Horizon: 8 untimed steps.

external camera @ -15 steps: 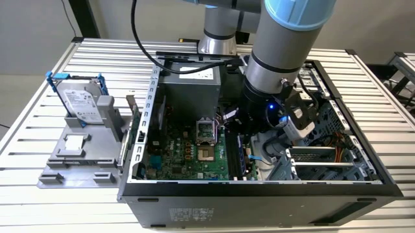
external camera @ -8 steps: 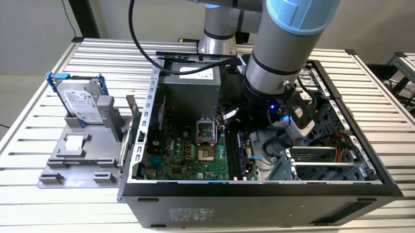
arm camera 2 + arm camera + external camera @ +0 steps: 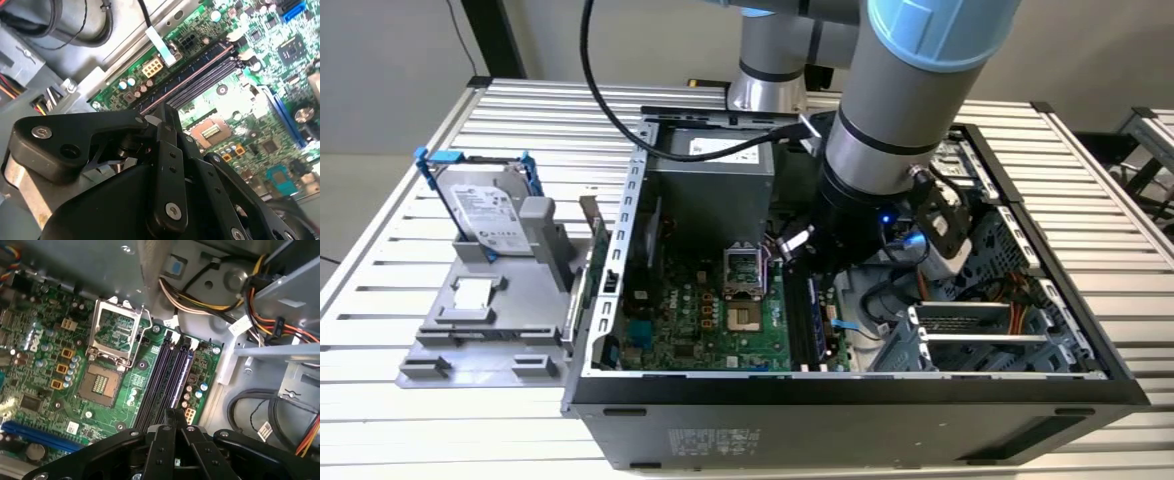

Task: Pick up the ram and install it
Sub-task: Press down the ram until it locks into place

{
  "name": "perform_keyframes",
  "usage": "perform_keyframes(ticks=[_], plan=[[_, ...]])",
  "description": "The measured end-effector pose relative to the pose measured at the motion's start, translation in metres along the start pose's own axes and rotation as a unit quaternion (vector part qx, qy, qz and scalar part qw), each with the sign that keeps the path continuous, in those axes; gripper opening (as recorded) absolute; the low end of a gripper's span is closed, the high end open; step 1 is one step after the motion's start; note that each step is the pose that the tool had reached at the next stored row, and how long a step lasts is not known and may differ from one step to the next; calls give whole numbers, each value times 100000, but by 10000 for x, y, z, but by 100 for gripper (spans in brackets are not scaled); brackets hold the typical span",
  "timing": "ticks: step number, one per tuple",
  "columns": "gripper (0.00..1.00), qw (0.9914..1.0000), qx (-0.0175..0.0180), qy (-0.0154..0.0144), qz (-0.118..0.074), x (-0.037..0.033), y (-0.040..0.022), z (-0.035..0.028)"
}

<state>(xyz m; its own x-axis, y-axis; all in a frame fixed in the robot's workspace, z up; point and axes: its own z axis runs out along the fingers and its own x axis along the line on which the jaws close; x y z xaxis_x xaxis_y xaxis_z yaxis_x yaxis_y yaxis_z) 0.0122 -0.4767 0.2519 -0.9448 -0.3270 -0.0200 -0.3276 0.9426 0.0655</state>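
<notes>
The ram (image 3: 181, 375) appears edge-on as a thin dark-bluish strip running from my fingertips along the black memory slots (image 3: 157, 380) of the green motherboard (image 3: 707, 320). In the second wrist view it is a thin strip (image 3: 195, 75) lying in line with the slots (image 3: 210, 82). My gripper (image 3: 175, 415) (image 3: 167, 115) is shut on the ram's near end, with the black fingers pressed close together. I cannot tell whether the stick is seated in a slot or just above it. In the exterior view the arm's wrist (image 3: 867, 220) reaches down into the open case and hides the fingers.
An open CPU socket (image 3: 117, 332) lies beside the slots. Bundled power cables (image 3: 210, 300) and a metal drive cage (image 3: 974, 335) crowd the other side. Outside the case, at the exterior view's left, a silver hard drive (image 3: 487, 205) stands on a grey fixture (image 3: 480, 320).
</notes>
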Motion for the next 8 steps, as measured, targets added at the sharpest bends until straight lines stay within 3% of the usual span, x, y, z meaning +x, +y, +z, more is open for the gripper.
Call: perform_keyframes(ticks=[4, 8], plan=[[0, 99940, 23, -64, -3468, -1, 0, 1], [0, 99775, 65, -170, -6696, -1, 0, 1]])
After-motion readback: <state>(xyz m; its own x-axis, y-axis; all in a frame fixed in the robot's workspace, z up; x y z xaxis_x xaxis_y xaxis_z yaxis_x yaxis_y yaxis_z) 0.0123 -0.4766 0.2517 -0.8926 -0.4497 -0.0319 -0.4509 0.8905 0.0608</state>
